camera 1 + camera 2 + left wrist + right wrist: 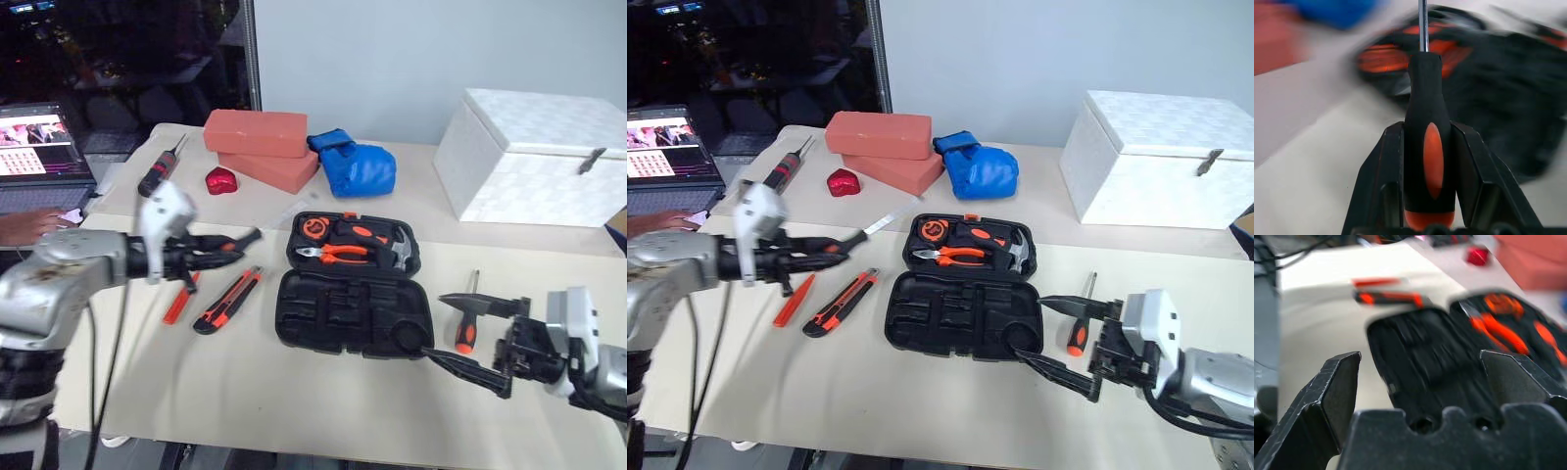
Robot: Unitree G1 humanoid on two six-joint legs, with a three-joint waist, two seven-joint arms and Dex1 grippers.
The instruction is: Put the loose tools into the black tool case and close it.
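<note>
Black fingers of the left gripper (pixel 1427 161) clamp the orange-and-black handle of a screwdriver (pixel 1426 147), pressing it from both sides while its bare steel shaft runs straight out ahead of the fingertips. Beyond the shaft's tip the black tool case (pixel 353 284) lies open on the pale table (pixel 294 401), its far half holding orange-handled pliers (pixel 333 254), a small hammer (pixel 397 250) and an orange tape measure (pixel 313 227), its near half showing bare moulded recesses. Just beneath the held screwdriver and slightly back from its tip, a utility knife (pixel 227 300) and a thin all-orange driver (pixel 180 300) rest side by side on the table, apart from the case. The right gripper (pixel 470 338) hovers at the case's near right corner with its two fingers spread wide and nothing between them; just behind its upper finger a second small screwdriver (pixel 467 313) lies on the table beside the case. Farther out past the left gripper's tool sit two red bricks (pixel 260 142), a blue glove (pixel 355 164), a small red object (pixel 221 180) and a larger black-and-red screwdriver (pixel 161 168). A white box (pixel 534 157) stands beyond the right gripper, well apart from it.
</note>
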